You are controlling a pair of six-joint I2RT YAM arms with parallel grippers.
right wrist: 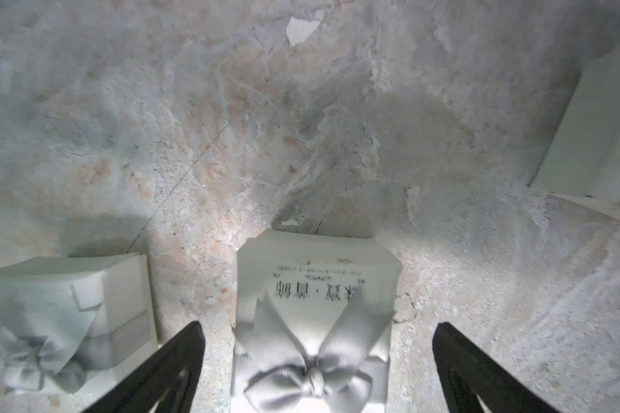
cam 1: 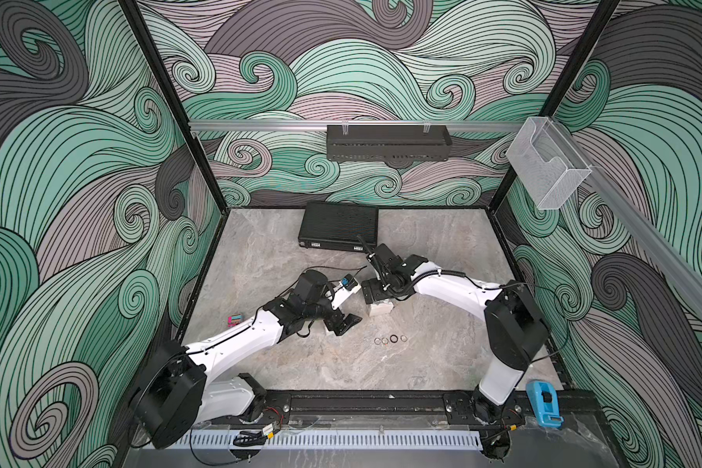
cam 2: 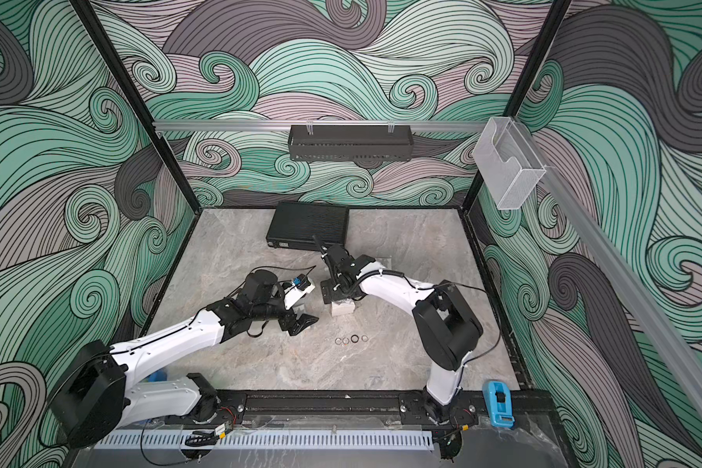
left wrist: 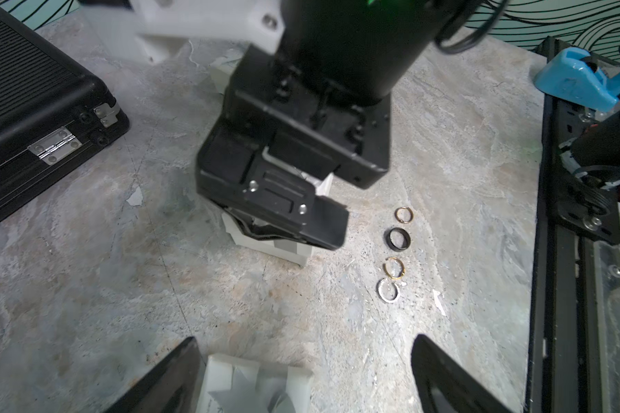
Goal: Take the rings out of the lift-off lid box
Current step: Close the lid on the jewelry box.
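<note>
Several rings (cam 1: 390, 339) (cam 2: 351, 339) lie in a short row on the marble table in both top views. The left wrist view shows them as two gold bands, a black band (left wrist: 397, 238) and a toothed silver one (left wrist: 388, 290). My right gripper (right wrist: 317, 329) (cam 1: 375, 298) hangs open over a white box with a grey bow and printed lid (right wrist: 315, 282) (cam 1: 381, 310); both fingers stand clear of its sides. My left gripper (left wrist: 308, 379) (cam 1: 347, 323) is open above another white bowed box (left wrist: 255, 382), which sits near one finger.
A third white box (right wrist: 595, 143) stands at the edge of the right wrist view. A black case (cam 1: 338, 226) lies at the back. A blue tape dispenser (cam 1: 544, 405) sits on the front rail, and a small pink item (cam 1: 234, 321) lies by the left arm.
</note>
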